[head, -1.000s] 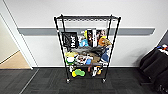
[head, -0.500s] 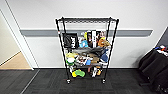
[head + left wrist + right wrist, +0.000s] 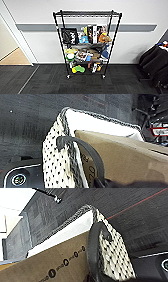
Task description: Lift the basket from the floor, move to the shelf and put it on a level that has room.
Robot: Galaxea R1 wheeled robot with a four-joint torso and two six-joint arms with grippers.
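Observation:
The shelf (image 3: 86,45), a black wire rack on small wheels, stands against the white wall straight ahead on the dark carpet floor (image 3: 50,80). Its top level (image 3: 86,13) is bare wire, while the lower tiers are crowded with goods. The cream dotted basket (image 3: 53,169) hangs above the floor (image 3: 25,119), with a brown cardboard box (image 3: 125,156) inside it. One dark handle (image 3: 82,147) runs up into my left gripper (image 3: 102,182), which is shut on it. On the basket's (image 3: 112,253) other side, my right gripper (image 3: 93,278) is shut on the other handle (image 3: 91,248).
A doorway onto tan wooden flooring (image 3: 12,58) opens at the left. Dark furniture or bags (image 3: 155,62) stand at the right by the wall. My own base (image 3: 20,176) lies under the basket. Open carpet stretches in front of the rack.
The rack sits higher in the head view than a second ago; the camera has tilted down. The goods on it have not moved.

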